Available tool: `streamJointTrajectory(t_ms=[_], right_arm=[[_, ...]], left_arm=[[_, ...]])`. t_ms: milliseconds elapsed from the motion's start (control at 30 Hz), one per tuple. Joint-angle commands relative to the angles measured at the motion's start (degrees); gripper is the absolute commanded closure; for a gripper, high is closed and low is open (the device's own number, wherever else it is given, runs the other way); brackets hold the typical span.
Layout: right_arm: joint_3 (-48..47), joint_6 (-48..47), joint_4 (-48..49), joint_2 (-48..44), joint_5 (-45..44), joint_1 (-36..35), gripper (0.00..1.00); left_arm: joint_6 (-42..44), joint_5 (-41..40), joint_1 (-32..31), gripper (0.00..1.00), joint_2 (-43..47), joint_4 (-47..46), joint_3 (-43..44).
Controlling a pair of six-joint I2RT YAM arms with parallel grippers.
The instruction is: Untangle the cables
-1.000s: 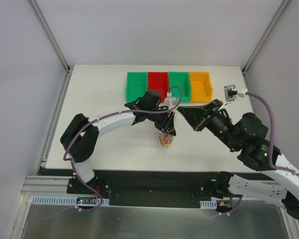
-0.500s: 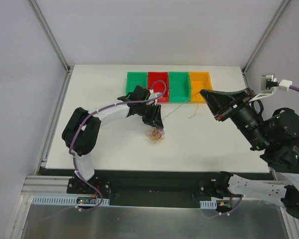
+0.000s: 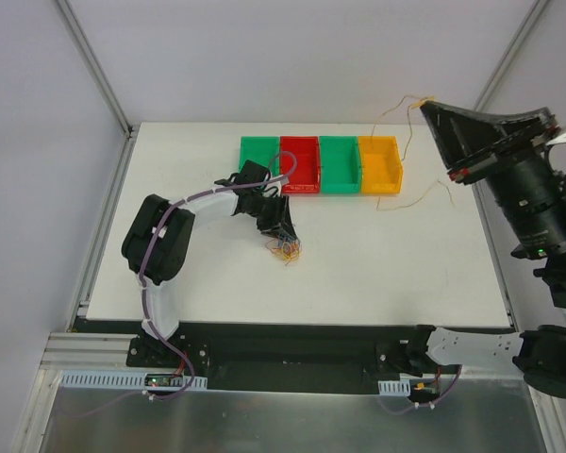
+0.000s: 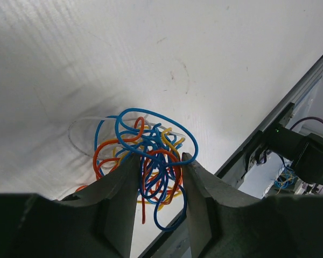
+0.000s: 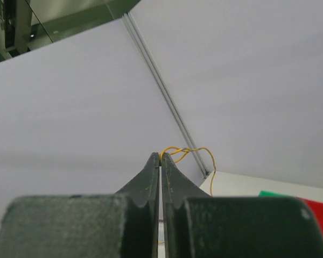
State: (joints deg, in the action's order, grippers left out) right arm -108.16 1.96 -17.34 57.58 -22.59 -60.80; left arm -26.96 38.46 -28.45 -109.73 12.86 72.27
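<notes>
Top external: cables (image 3: pixel 285 249) centred on table (image 3: pixel 406 274).

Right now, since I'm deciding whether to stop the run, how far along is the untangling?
Done: one yellow wire looks pulled clear, its loose end lying on the table apart from the bundle. In hand: the right gripper is shut on that wire, raised high at the right, while the left gripper grips the bundle. Left: the bundle's blue, orange, yellow and white strands are knotted together.

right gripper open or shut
Shut: the right gripper has its jaws pressed together on a thin orange wire in the wrist view.
</notes>
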Motion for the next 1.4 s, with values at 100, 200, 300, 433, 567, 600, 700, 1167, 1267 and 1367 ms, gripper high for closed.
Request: streamJointTrajectory(t_ms=[100, 200, 300, 433, 567, 600, 700, 1167, 1267, 1367], right_arm=[[1.33, -4.86, -0.33, -0.35, -3.15, -0.20, 0.99], [14.69, -3.98, 2.83, -7.99, -7.63, -0.29, 0.99], [27.87, -2.14, 2.76, -14.93, -13.07, -0.20, 0.99], [42.38, 1.38, 0.30, -21.80, -19.49, -0.20, 0.99], [50.92, 4.80, -4.61, -23.57, -23.02, -0.20, 0.99], [52.07, 5.51, -5.59, -23.48, -23.11, -0.11, 0.99], [54.36, 6.65, -7.61, -23.13, -22.67, -0.03, 0.99], [69.57, 21.34, -7.97, -9.01, -6.36, 17.80, 0.99], [67.48, 19.41, -8.14, 0.04, -1.24, 19.05, 0.99], [65.63, 18.43, -9.46, 7.35, -1.13, 19.05, 0.99]], left_arm=[[-1.52, 0.65, 1.73, 0.62, 2.15, 0.94, 0.94], [-0.47, 0.30, 2.08, 0.58, 5.39, 0.94, 0.86], [0.50, -0.14, 2.08, 0.53, 9.26, 0.94, 0.68], [1.21, -0.40, 2.17, 0.46, 12.43, 1.02, 0.68], [1.56, 0.04, 2.26, 0.38, 14.02, 0.67, 0.68], [1.47, 0.47, 2.34, 0.38, 14.02, 0.59, 0.68], [1.47, 0.83, 2.43, 0.38, 14.11, 0.23, 0.50], [-1.25, 5.75, 2.52, 0.39, 13.58, -3.19, -0.46], [-1.43, 5.58, 2.61, 0.39, 13.76, -3.55, -0.81], [-1.60, 5.84, 2.61, 0.39, 13.58, -3.63, -0.82]])
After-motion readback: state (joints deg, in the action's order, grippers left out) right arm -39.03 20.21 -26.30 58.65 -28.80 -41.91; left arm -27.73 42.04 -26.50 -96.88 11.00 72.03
